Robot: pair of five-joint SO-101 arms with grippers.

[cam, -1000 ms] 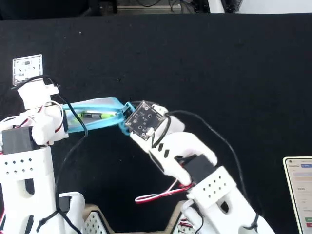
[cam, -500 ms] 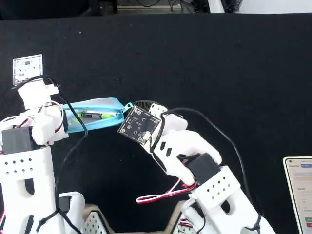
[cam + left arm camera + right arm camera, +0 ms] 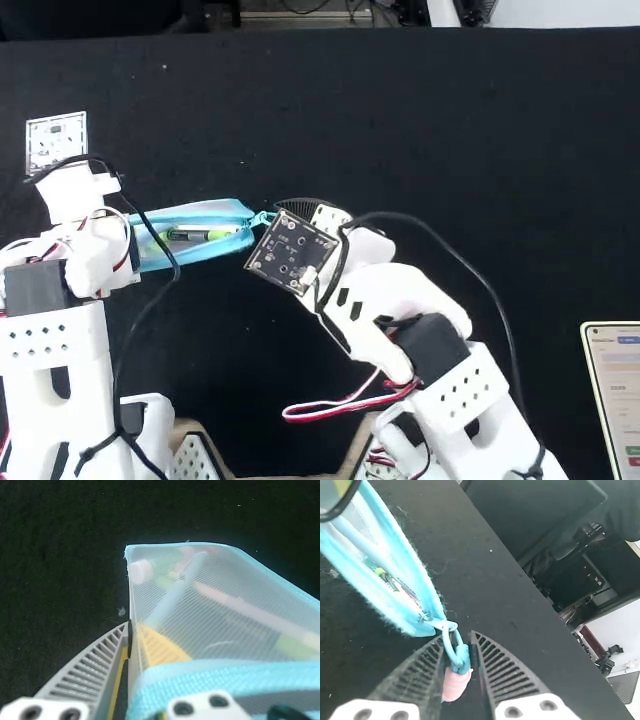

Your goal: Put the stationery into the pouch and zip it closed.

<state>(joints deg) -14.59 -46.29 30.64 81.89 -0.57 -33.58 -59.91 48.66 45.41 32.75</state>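
Two arms are gripping a mesh pouch [image 3: 195, 235] at opposite ends on the black bench [image 3: 450, 130]
The left gripper [image 3: 131, 645] fingers are clamping the pouch's end, with pens [image 3: 200, 237] lying inside; the right gripper [image 3: 462, 662] fingers are pinching the zip pull [image 3: 457, 656], nearly closed

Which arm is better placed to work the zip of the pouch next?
Right. The right hand pinches the zip pull at one end of the pouch, while the left hand clamps the other end and probably serves best to steady it.
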